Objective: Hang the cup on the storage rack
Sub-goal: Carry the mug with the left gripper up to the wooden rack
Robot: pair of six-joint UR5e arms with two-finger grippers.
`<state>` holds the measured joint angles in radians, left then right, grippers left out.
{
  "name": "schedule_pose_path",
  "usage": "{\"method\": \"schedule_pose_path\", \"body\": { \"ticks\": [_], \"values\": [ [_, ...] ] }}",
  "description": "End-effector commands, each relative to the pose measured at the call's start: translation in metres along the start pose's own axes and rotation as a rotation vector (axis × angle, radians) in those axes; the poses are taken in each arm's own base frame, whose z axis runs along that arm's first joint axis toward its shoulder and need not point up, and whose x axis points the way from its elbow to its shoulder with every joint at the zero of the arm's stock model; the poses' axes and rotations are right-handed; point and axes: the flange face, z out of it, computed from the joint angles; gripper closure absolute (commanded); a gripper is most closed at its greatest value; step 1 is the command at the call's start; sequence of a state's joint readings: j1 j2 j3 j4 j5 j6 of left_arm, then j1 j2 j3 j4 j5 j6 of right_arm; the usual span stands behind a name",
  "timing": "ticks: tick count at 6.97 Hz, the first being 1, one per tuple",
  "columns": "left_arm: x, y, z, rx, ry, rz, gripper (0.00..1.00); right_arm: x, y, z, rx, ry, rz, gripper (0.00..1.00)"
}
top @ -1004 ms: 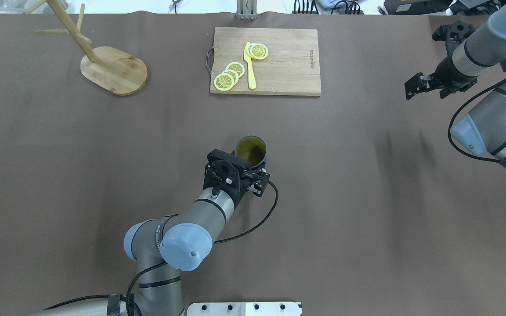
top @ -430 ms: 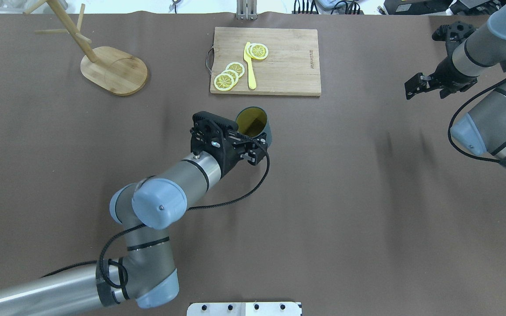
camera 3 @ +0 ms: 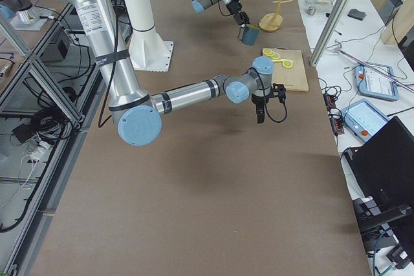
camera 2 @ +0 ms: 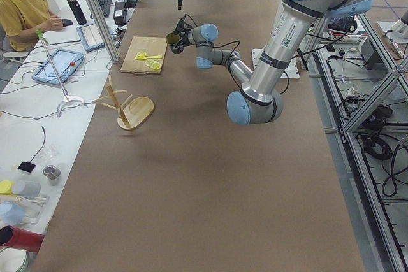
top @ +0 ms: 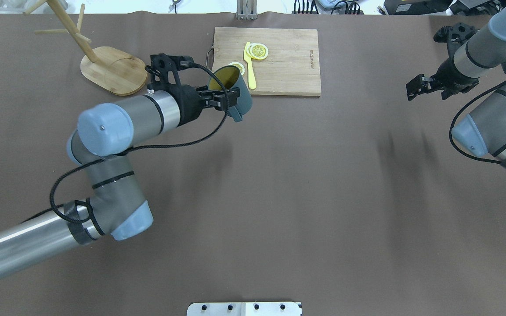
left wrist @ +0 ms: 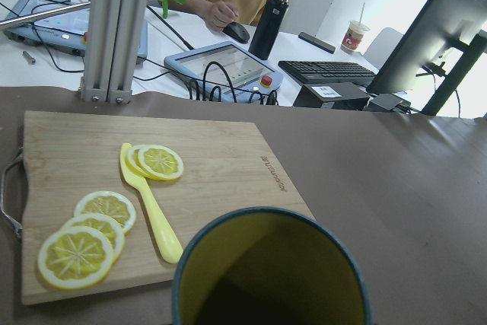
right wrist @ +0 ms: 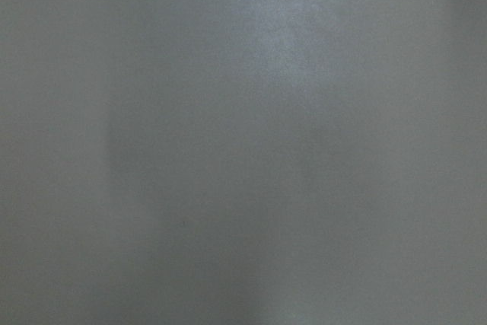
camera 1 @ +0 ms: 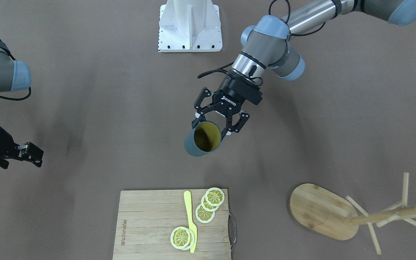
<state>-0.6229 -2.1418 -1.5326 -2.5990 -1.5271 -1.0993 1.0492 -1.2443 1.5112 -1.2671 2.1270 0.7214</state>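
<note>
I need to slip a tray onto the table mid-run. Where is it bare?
Bare mat: the wide stretch between the base plate and the cutting board, and from that board to the right gripper. Crowded: far left, where the left gripper holds the cup between board and storage rack.

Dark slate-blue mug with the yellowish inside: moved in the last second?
Yes. In the overhead view the dark slate-blue mug went from mid-table up-left, and now overlaps the near-left corner of the rectangular bamboo cutting board.
</note>
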Motion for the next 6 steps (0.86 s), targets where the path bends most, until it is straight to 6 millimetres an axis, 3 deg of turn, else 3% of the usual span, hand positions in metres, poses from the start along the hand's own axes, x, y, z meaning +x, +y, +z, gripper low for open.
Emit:
{"method": "schedule_pose_path", "body": {
  "ticks": [1, 3, 6],
  "values": [
    [-0.076, -0.038, -0.036, -0.017, 0.021, -0.177, 1.0, -0.001, 0.001, 0.0, -0.001, -0.003, -0.01, 0.0],
    [-0.094, -0.068, -0.059, -0.008, 0.078, -0.4, 1.0, -0.004, -0.001, 0.0, 0.004, -0.001, -0.015, 0.0],
    [-0.127, -0.056, -0.079, 0.007, 0.201, -0.658, 1.0, -0.006, -0.002, 0.001, 0.007, 0.003, -0.018, 0.0]
  ]
}}
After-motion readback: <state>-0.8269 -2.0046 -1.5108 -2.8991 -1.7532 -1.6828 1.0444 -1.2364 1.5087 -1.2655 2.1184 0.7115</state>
